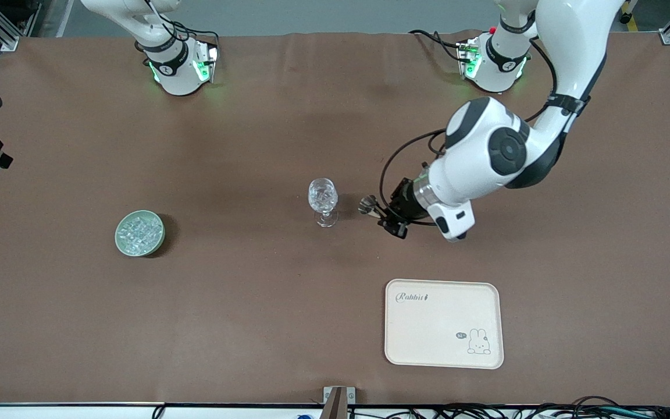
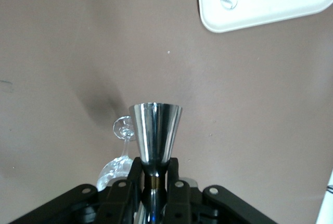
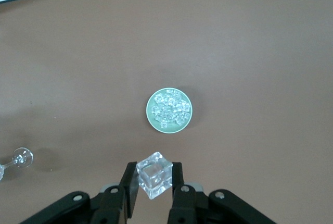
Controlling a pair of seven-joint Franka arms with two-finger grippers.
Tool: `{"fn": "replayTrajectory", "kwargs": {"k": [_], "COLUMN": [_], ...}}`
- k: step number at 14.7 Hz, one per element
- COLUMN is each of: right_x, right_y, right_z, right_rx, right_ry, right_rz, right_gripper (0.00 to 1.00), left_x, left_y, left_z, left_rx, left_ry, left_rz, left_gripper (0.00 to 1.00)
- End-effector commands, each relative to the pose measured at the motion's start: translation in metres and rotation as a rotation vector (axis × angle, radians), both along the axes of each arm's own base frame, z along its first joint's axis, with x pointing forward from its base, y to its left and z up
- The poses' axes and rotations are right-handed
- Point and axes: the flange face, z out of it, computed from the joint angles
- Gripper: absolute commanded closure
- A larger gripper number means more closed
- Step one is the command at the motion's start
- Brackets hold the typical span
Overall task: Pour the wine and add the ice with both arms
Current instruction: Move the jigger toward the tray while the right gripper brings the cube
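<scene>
**Jigger beside the goblet, 1 cube held high**

The right gripper point(image 3: 152, 193) showed at the left edge of the front view, apart from that arm's base and first links. Its wrist view showed it closer: 2 fingers clamped on 1 clear ice cube point(image 3: 154, 174), high over the bowl point(image 3: 169, 110), whose heap of ice point(image 3: 171, 108) was a glassy blur with no single cube easy to separate. The same view caught just the goblet's foot at its edge, the rest cut off.

In the front view the bowl point(image 1: 139, 233) sat toward the right arm's end of the table, well apart from the goblet point(image 1: 323, 201), which stood upright near the middle. Whether the goblet held any liquid could not be made out.

The left gripper point(image 1: 386, 215) hung well above the table just beside the goblet, on the side toward the left arm's end. From the front, what it carried was a small metallic glint. The left wrist view showed it plainly: a steel jigger point(image 2: 155, 136) pinched at its narrow waist by the closed left gripper point(image 2: 154, 182), long axis running out along the fingers, 1 flared cup pointing away from the wrist. Its other cup was hidden between the fingers. The goblet point(image 2: 120, 153) showed partly beneath it.

The tray point(image 1: 443, 323) lay nearer the front camera than the left gripper; the left wrist view showed only 1 corner point(image 2: 250, 5).
</scene>
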Motion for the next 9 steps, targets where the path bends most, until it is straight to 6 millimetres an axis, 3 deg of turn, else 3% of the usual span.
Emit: {"fn": "replayTrajectory", "kwargs": {"k": [1,5,8,9], "right_x": [0.0,-0.002,-0.001,-0.001], "right_y": [0.038,0.111,0.177,0.199], "right_z": [0.0,-0.006,-0.028,-0.035], "right_rx": [0.01,0.02,0.013,0.011], "right_ry": [0.007,0.024,0.059,0.061], "right_rz": [0.008,-0.038,-0.101,-0.117], "right_gripper": [1.0,1.0,1.0,1.0], "left_x": [0.022,0.053,0.069,0.077], "left_y": [0.038,0.091,0.13,0.14], "left_z": [0.006,0.007,-0.009,-0.003], "left_rx": [-0.059,-0.147,-0.205,-0.235], "left_ry": [-0.015,-0.035,-0.036,-0.053], "left_rz": [0.023,0.073,0.053,0.048], "left_gripper": [1.0,1.0,1.0,1.0]}}
